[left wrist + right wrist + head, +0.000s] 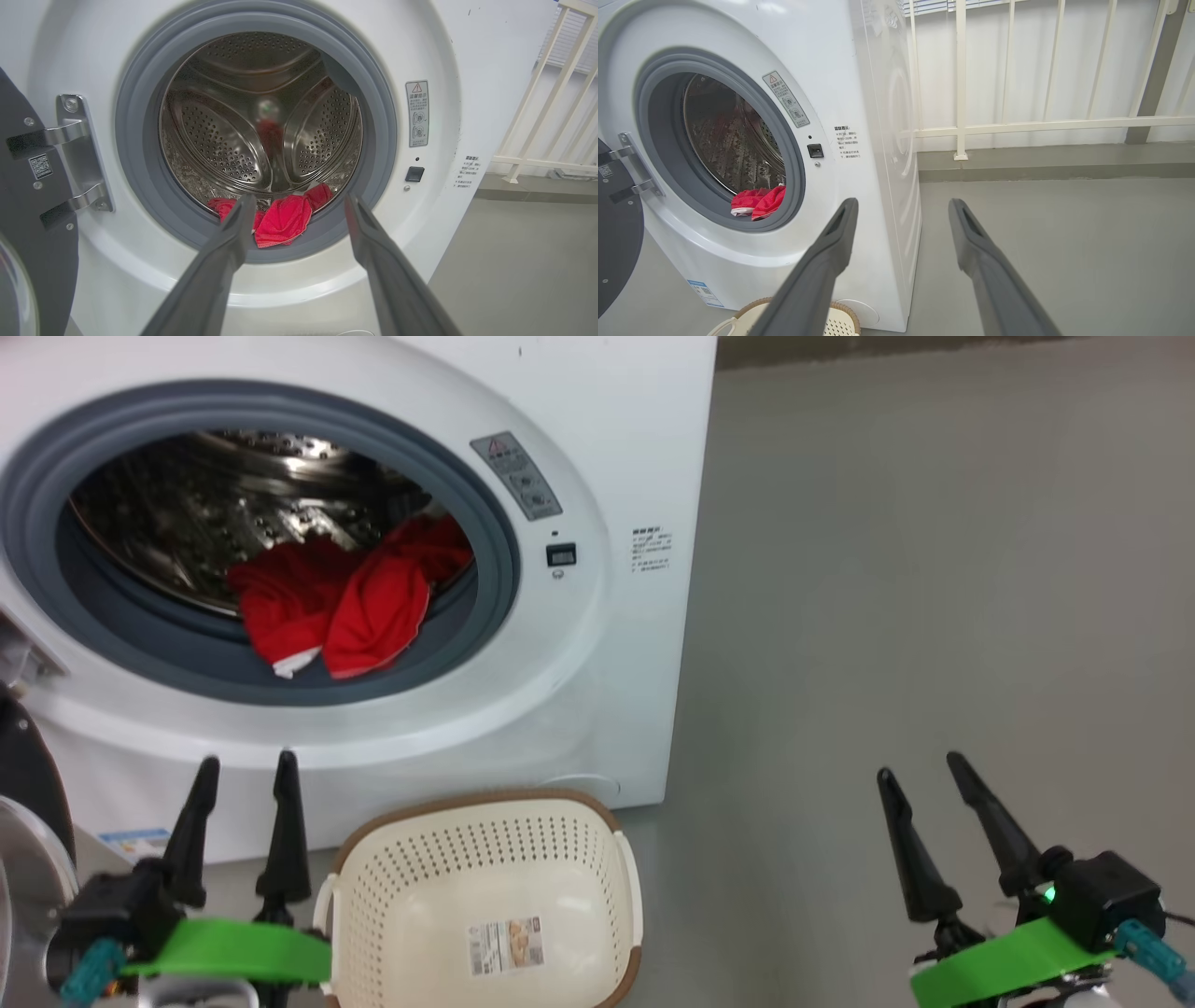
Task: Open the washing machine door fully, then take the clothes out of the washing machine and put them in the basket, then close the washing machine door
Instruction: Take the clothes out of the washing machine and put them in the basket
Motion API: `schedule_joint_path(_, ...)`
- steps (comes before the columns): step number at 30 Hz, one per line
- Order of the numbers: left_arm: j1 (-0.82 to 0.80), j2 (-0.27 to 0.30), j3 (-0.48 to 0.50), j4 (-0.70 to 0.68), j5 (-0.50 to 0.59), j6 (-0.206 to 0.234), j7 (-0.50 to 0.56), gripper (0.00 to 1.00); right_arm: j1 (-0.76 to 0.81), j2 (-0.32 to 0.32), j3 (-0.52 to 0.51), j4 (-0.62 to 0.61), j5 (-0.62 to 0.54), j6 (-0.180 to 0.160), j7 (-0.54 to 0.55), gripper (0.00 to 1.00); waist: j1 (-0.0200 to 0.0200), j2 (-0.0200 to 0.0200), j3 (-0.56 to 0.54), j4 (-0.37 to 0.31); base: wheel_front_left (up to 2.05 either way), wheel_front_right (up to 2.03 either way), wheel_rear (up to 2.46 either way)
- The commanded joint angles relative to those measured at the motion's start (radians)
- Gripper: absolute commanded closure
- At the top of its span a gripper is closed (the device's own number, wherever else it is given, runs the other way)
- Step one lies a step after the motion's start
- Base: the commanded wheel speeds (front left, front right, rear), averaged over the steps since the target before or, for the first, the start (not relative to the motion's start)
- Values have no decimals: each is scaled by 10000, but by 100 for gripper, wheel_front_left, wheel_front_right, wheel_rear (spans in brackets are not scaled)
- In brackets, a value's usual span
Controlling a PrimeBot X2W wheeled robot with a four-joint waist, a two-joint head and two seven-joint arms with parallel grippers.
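Clothes (355, 602) lie red at the front lip of the drum (215, 495) inside the washing machine (616, 644); from our head we see the basket (448, 859) on the floor (887, 569) just before it, between our left pincer (246, 758) and right pincer (918, 765), both spread and empty. Our left wrist shows the washing machine door (37, 242) swung open. Our right wrist faces the machine's corner.

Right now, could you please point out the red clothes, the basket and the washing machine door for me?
red clothes (373, 607), head view, on the larger right-hand fold.
basket (467, 863), head view, on its perforated back wall.
washing machine door (46, 261), left wrist view, on its dark inner face.
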Motion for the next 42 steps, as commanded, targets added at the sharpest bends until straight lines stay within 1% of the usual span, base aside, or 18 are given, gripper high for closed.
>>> schedule_joint_path(1,-711,97,222,-72,116,-32,-122,0,-549,-96,97,-331,-58,63,-65,0,0,-1,562,224,0,0,0)
schedule_joint_path(8,-2237,206,286,595,257,-43,-122,0,-1051,-104,166,-454,-86,63,-65,0,0,-1,1607,304,0,0,0)
schedule_joint_path(14,-3758,453,479,1374,278,-73,-122,0,-1495,-125,153,-544,-110,63,-65,0,0,-1,2613,279,0,0,0)
schedule_joint_path(20,-5216,521,582,2209,499,-42,-122,0,-2023,-91,168,-645,-122,63,-65,0,0,-1,3478,166,0,0,0)
schedule_joint_path(21,-5700,548,594,2614,545,-37,-122,0,-2174,-91,191,-675,-128,63,-65,0,0,-1,3700,115,0,0,0)
schedule_joint_path(24,-6170,602,634,2961,593,-12,-122,0,-2291,-102,226,-700,-144,63,-65,0,0,-1,3895,54,0,0,0)
schedule_joint_path(30,-7510,997,620,4174,959,282,-122,0,-2510,-120,256,-742,-154,63,-65,0,0,-1,4424,-180,0,0,0)
schedule_joint_path(34,-8307,1341,625,5279,1199,788,-51,0,-2635,-91,338,-715,-122,63,-65,0,0,-1,4674,-382,0,0,0)
schedule_joint_path(39,-9201,1780,603,6488,1370,1259,381,0,-2724,-17,426,-686,-87,63,-65,0,0,-1,4885,-611,0,0,0)
schedule_joint_path(42,-9555,2021,418,7099,1609,1494,691,0,-2759,19,474,-655,-58,63,-65,0,0,-1,4967,-715,0,0,0)
